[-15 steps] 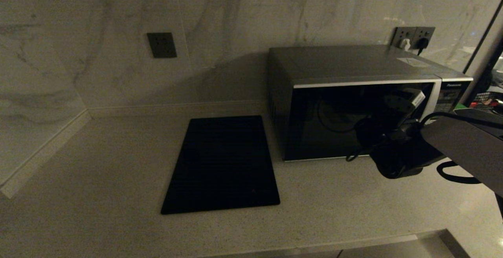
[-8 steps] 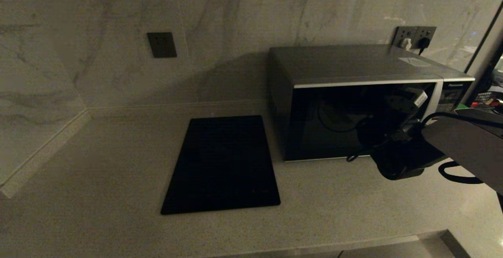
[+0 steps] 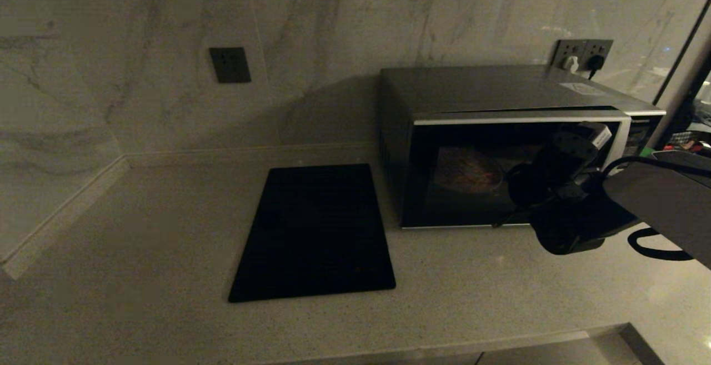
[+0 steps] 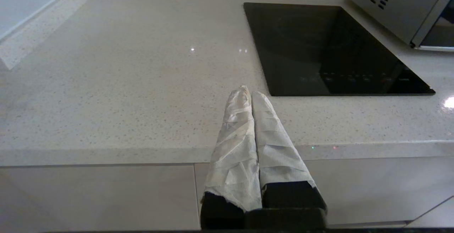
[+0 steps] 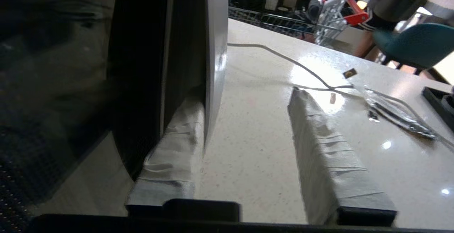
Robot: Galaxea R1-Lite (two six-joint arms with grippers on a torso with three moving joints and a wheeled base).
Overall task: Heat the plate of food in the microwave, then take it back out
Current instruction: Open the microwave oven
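Note:
The silver-grey microwave [image 3: 500, 90] stands at the back right of the counter. Its door is a little ajar, with a dark gap along the top. Through the lit dark glass shows the plate of food [image 3: 468, 171], pale with orange-tan pieces. My right gripper [image 3: 577, 140] is at the door's right side and open. In the right wrist view one taped finger [image 5: 177, 144] is tucked behind the silver handle band [image 5: 215, 48], and the other finger [image 5: 319, 144] stands free outside it. My left gripper [image 4: 248, 92] is shut and empty, hanging over the counter's front edge.
A flat black cooktop [image 3: 316, 231] lies left of the microwave. Wall sockets [image 3: 583, 54] with plugs sit behind the oven. To the microwave's right, a thin cable [image 5: 283, 57] and a clear plastic bag [image 5: 393, 109] lie on the counter.
The microwave door has come slightly ajar and the inside has lit up, showing the plate. My right gripper has drawn back a little with the handle.

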